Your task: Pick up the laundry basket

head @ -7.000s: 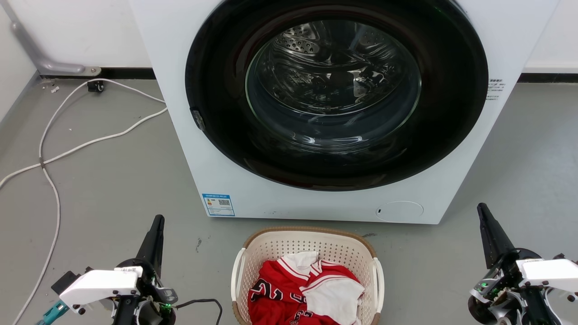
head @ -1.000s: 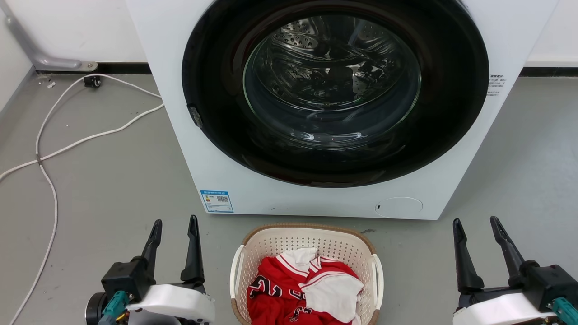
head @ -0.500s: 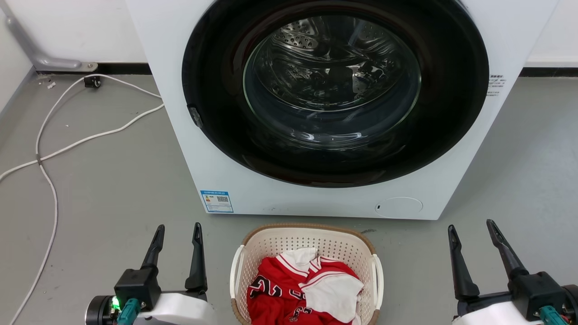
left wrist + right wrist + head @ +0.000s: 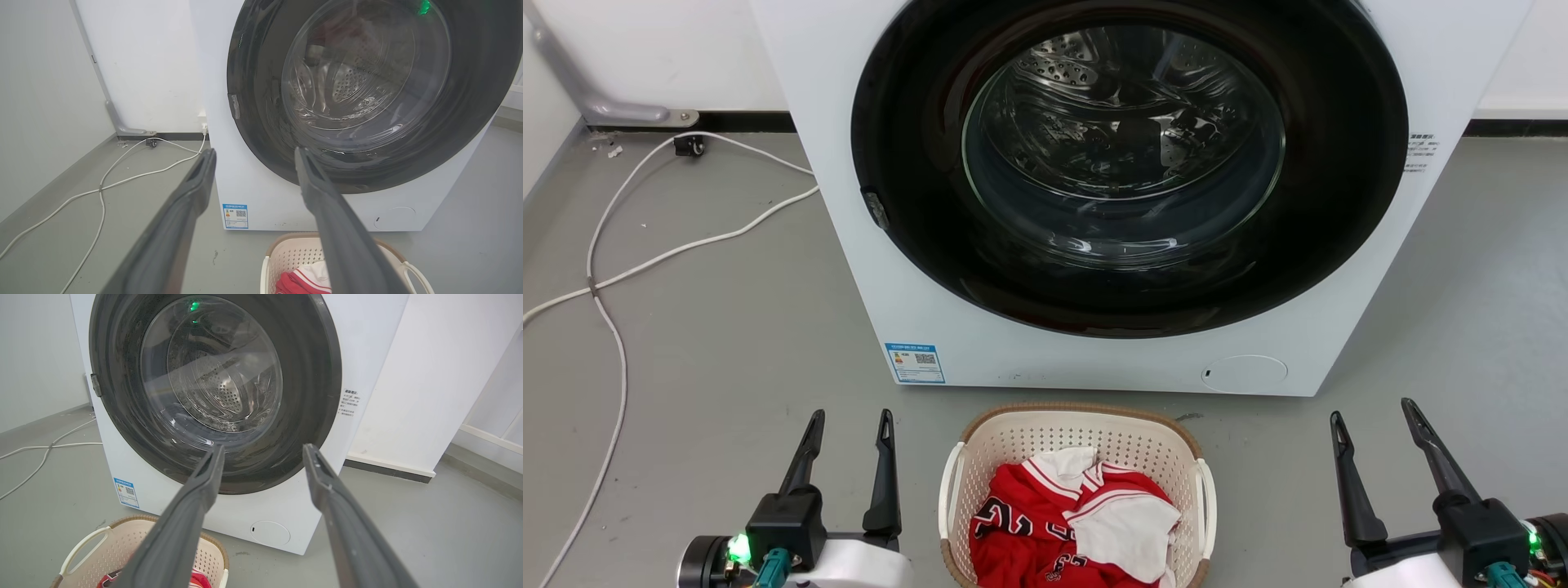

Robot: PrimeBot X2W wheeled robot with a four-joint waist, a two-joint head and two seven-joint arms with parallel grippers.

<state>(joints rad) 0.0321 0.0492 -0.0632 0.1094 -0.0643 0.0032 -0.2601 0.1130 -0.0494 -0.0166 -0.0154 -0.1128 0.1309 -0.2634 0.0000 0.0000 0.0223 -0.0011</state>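
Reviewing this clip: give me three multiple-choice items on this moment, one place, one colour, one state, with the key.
1. Where is the laundry basket? A. On the floor before the washing machine, between the left gripper and right gripper. B. Inside the drum. C. On top of it.
2. What colours is the clothing in it? A. Blue, black. B. Red, white. C. Green, yellow.
3. How are the grippers? A. Both open, empty. B. Left shut on a handle. C. Both shut on the rim.
Key: 1 A, it sits on the floor at the machine's front; 2 B, red cloth with white parts; 3 A, each gripper's jaws stand apart around nothing.
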